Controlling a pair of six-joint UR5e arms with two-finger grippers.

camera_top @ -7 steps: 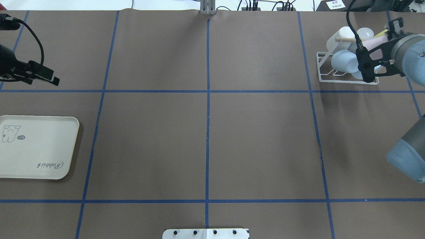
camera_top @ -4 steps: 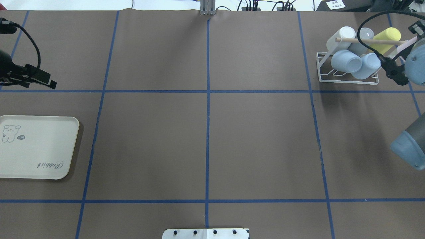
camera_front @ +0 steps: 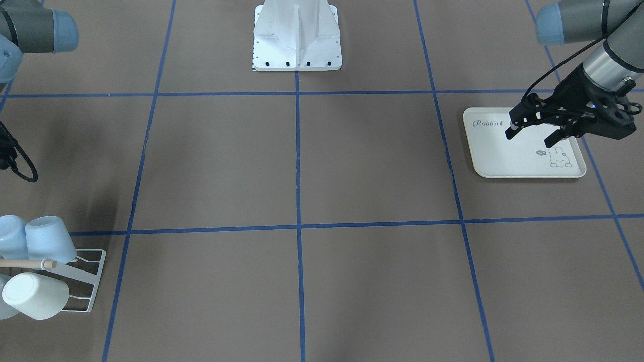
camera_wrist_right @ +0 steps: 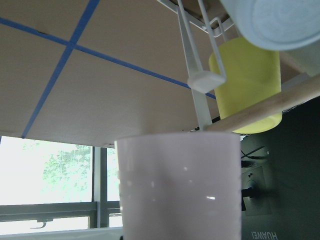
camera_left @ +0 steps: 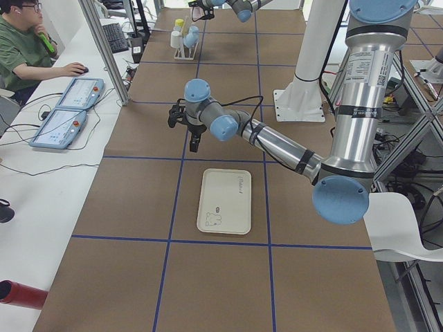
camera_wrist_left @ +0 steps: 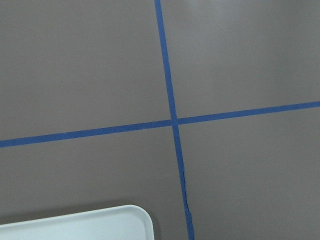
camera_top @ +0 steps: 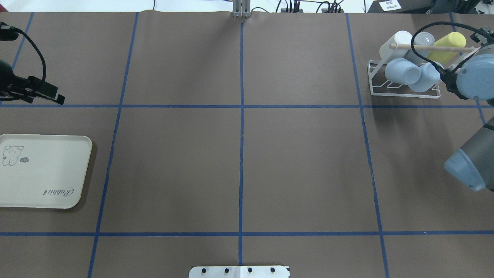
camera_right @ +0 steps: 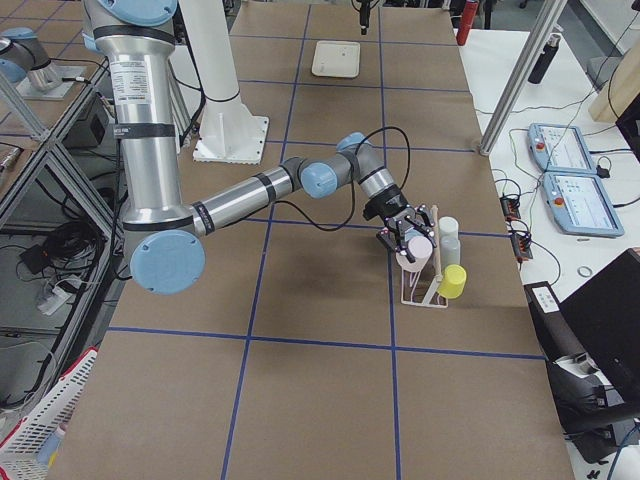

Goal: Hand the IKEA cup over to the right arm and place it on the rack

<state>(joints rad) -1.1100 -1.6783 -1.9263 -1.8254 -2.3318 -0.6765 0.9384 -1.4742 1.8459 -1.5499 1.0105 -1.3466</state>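
A cream rectangular tray (camera_front: 495, 156) on the left reads "Rabbit". My left pincer (camera_front: 532, 134) hangs spread and empty over it. A dark panel (camera_wrist_right: 260, 235) past my right wrist reads "HUAWEI". My right pincer (camera_right: 405, 240) pinches the pale pink plastic cup (camera_wrist_right: 180, 185) at the far right, just beside the white wire rack (camera_top: 401, 95), near its pale wooden rod (camera_wrist_right: 280, 102) and yellow cup (camera_wrist_right: 245, 80).

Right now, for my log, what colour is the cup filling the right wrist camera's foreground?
The cup is pale pink, clearest in the right wrist view.
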